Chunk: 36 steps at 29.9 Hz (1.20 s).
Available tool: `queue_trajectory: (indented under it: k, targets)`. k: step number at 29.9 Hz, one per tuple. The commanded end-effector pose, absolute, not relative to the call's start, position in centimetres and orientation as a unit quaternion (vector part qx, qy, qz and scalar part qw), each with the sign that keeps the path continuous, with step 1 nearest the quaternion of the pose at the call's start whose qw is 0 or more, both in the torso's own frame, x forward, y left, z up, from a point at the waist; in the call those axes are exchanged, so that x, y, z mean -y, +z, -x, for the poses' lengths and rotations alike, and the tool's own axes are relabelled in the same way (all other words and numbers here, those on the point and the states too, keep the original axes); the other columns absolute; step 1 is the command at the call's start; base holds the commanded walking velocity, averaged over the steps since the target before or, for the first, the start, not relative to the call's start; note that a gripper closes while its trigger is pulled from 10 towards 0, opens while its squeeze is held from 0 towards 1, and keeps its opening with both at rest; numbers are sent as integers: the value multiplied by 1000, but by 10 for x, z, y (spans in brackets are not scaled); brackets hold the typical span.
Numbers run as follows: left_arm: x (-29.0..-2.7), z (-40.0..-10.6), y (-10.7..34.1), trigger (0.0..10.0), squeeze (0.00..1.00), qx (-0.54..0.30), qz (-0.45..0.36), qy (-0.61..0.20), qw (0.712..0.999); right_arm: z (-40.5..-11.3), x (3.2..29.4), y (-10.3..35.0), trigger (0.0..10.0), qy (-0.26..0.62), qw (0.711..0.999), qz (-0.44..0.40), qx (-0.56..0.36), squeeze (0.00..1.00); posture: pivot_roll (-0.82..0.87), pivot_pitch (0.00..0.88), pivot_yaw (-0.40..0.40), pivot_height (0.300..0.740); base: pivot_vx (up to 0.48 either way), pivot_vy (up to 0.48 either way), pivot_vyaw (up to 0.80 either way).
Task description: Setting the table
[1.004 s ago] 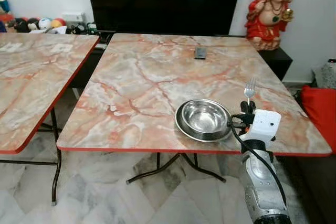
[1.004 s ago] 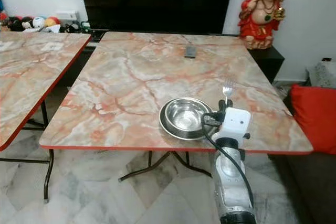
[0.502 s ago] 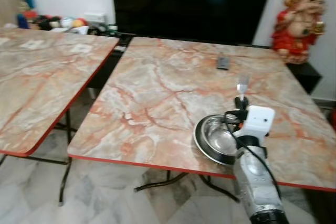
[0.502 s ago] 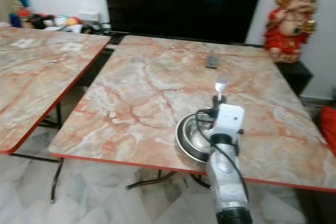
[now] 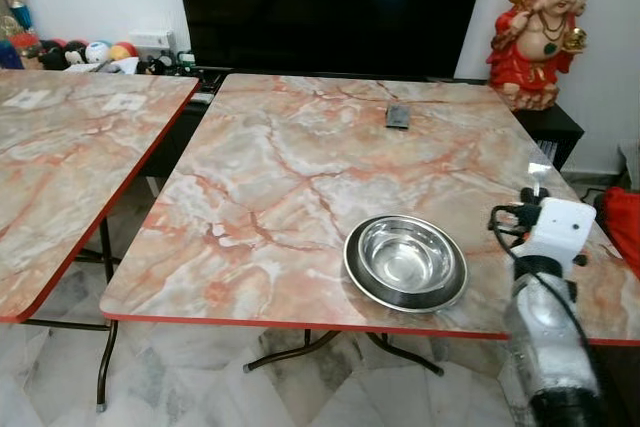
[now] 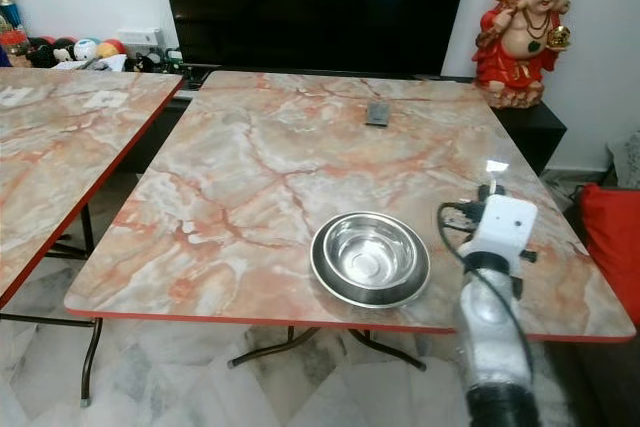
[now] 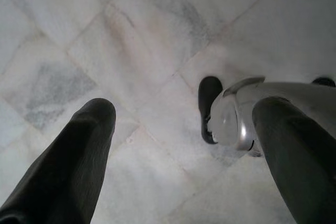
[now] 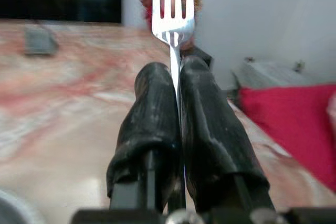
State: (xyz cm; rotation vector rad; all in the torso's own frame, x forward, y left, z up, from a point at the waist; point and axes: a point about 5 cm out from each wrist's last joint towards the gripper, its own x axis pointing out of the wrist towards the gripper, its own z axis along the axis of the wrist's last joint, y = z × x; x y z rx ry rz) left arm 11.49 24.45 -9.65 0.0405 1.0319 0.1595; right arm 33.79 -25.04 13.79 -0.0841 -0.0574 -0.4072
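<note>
A steel bowl [image 5: 405, 262] sits near the front edge of the marble table [image 5: 300, 177]. My right gripper [image 8: 176, 72] is shut on the handle of a silver fork [image 8: 174, 9], tines pointing away from the wrist. In the eye views the fork [image 5: 537, 177] sticks up past the white wrist housing [image 5: 556, 229], to the right of the bowl and apart from it, over the table's right edge. My left gripper [image 7: 186, 113] hangs open over the pale floor tiles, with nothing between its fingers.
A second marble table [image 5: 60, 167] stands to the left across a narrow gap. A dark remote [image 5: 398, 116] lies at the far side of the main table. Behind are a black screen [image 5: 330, 7], a red statue [image 5: 540, 37] and a red cushion [image 5: 625, 227].
The view swung left and then back. My right gripper, still holding the fork, has moved from the bowl's right rim to a spot further right of it.
</note>
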Motion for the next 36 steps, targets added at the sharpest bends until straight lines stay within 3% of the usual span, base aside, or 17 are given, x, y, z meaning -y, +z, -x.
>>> queue_trajectory:
  k: [1, 6, 14, 29, 36]
  targets:
    - [-240, -114, -99, 10000, 0, -503, -21, 73, 861, -342, 256, 124, 10000, -201, 978, 37, -37, 0, 17, 0, 2, 740, 0, 0, 0]
    - [-243, -114, -98, 10000, 0, -502, -20, 74, 862, -351, 265, 126, 10000, -206, 977, 7, -49, 0, 22, 0, 6, 740, 0, 0, 0]
    - [-260, -105, -95, 10000, 0, -506, -25, 84, 858, -360, 245, 111, 10000, -132, 985, -3, -109, 0, 22, 0, 11, 740, 0, 0, 0]
    - [-243, -113, -98, 10000, 0, -504, -22, 74, 860, -358, 235, 90, 10000, -95, 982, 5, -165, 0, 40, 0, 13, 740, 0, 0, 0]
    - [-264, -107, -93, 10000, 0, -504, -24, 90, 859, -357, 226, 83, 10000, -81, 981, 23, -176, 0, 53, 0, 7, 740, 0, 0, 0]
